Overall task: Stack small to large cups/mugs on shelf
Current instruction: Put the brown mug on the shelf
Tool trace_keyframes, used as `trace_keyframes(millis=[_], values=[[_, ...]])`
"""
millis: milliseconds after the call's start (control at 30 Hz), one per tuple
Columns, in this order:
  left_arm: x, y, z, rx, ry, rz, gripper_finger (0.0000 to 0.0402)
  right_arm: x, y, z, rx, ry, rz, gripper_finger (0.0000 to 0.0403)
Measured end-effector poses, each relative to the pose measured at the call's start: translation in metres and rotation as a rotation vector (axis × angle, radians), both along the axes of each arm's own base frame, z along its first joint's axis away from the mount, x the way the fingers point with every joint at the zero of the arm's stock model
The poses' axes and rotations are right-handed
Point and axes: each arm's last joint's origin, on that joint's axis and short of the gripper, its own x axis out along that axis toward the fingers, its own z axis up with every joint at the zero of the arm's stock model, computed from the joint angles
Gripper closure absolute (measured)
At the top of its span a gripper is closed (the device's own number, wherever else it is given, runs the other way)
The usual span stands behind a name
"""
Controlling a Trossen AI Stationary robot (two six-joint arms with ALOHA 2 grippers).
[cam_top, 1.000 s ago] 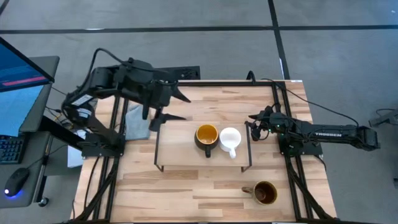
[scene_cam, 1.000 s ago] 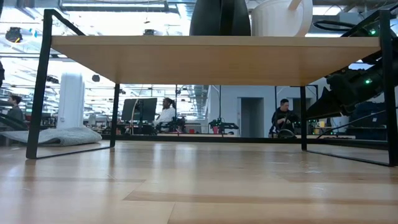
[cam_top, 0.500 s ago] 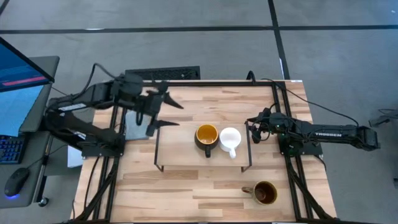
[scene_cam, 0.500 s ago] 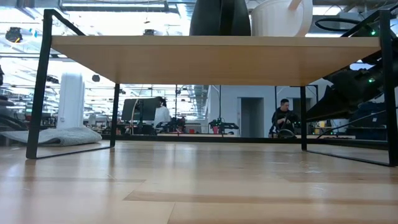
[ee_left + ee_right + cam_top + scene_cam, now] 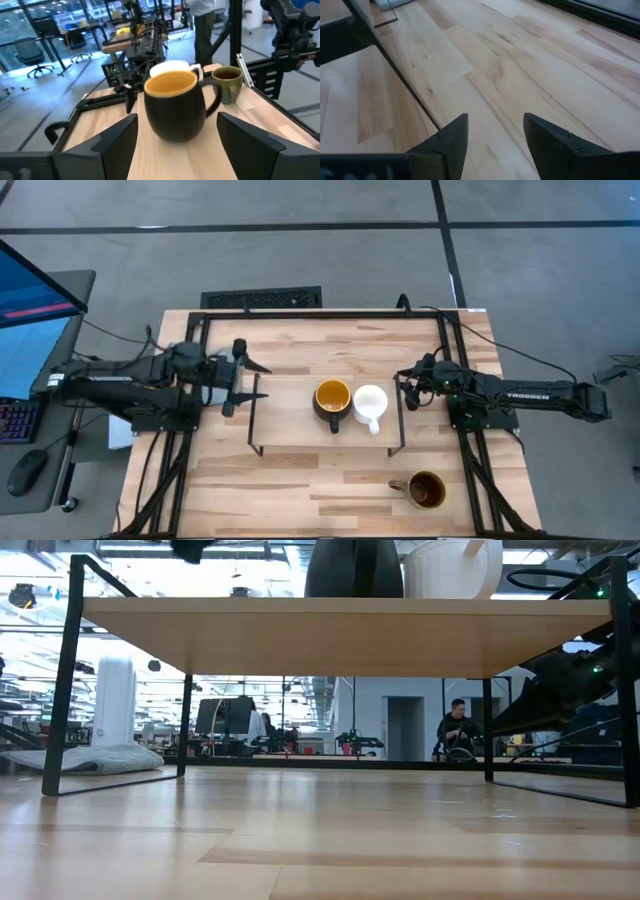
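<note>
Shelf (image 5: 300, 425) held dark mug (image 5: 332, 398) touching white mug (image 5: 371, 404). Olive mug (image 5: 426, 490) sat on table (image 5: 330, 500), probably off the shelf's front-right corner. Left gripper (image 5: 243, 377), jaws spread, at shelf's left end; right gripper (image 5: 407, 385), jaws spread, at right end.

Grey floor (image 5: 330, 270) crossed by dark seam lines around a light-wood tabletop (image 5: 330, 480); at the left edge, a lit blue monitor (image 5: 30, 280), a keyboard (image 5: 12, 420) and a mouse (image 5: 30, 468). Beyond, bright ceiling lights (image 5: 180, 575), glass partitions, desks with screens (image 5: 222, 718), a seated person (image 5: 455, 730), an office chair (image 5: 36, 64) and a standing person (image 5: 202, 25).
</note>
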Motion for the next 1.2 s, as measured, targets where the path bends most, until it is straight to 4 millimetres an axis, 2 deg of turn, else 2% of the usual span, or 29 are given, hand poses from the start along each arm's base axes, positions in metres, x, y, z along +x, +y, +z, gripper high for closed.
trace_keyframes(millis=[267,433,567,700,833,1100,1200], values=[[-0.027,-0.001,-0.064,-0.049,-0.097,0.022,0.0139,0.005,0.002,0.013,0.072,-0.049,0.095,0.0189],[-0.039,-0.001,-0.084,-0.066,-0.146,0.046,0.0139,0.009,0.002,0.035,0.085,-0.074,0.121,0.0189],[-0.046,-0.001,-0.088,-0.075,-0.18,0.05,0.0139,0.001,0.004,0.045,0.15,0.092,0.094,0.0189],[-0.05,-0.001,-0.086,-0.076,-0.201,0.047,0.0139,-0.003,0.006,0.051,0.194,0.082,0.051,0.0189],[-0.052,-0.001,-0.087,-0.077,-0.193,0.05,0.0139,-0.009,0.011,0.056,0.313,0.073,-0.005,0.0189],[-0.052,-0.001,-0.09,-0.077,-0.164,0.054,0.0139,-0.017,0.023,0.077,0.655,0.04,-0.12,0.0189],[-0.052,-0.001,-0.09,-0.059,-0.166,0.057,0.0139,-0.015,0.03,0.091,0.793,-0.004,-0.055,0.0189]])
